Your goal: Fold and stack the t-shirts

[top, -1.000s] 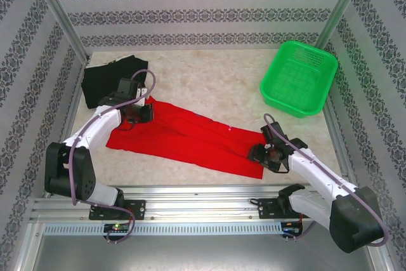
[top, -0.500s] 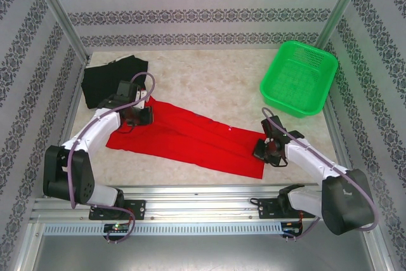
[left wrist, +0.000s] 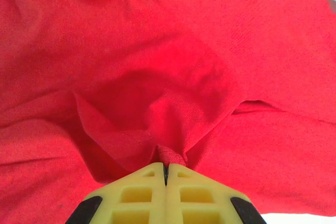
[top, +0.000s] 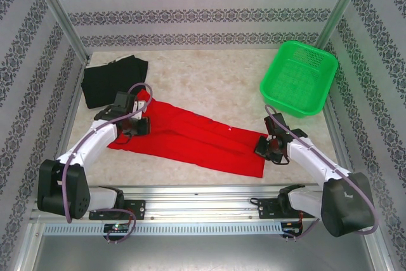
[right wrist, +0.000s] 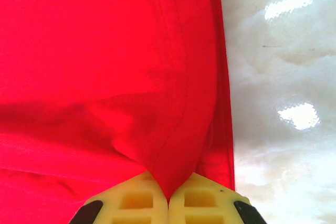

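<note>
- A second earlier the right gripper (top: 261, 148) hovered with its jaws apart at the near right corner of the red t-shirt (top: 190, 136); it then moved a little farther up the shirt's right edge and closed there
- The left gripper (top: 141, 125) shifted slightly toward the near edge of the table (top: 216, 80), and its elbow swung down and to the left; it stayed clamped throughout
- The red shirt kept roughly the same long diagonal lie, from far left to near right across the table's middle
- In the left wrist view, the left gripper (left wrist: 166, 169) had its yellow fingers pressed together on a small pinch of the red t-shirt (left wrist: 173, 77), with folds radiating from the grip
- In the right wrist view, the right gripper (right wrist: 169, 195) was likewise closed tight on a fold of the red t-shirt (right wrist: 105, 66) at its hemmed right edge, with bare table just to the right of it
- The red shirt stretched between the two grippers, the left one holding near its far left end and the right one at its right end
- The black t-shirt (top: 114, 80) lay folded in the far left corner, just beyond the left gripper, apart from it
- The green basket (top: 298, 80) sat in the far right corner, well apart from both shirts
</note>
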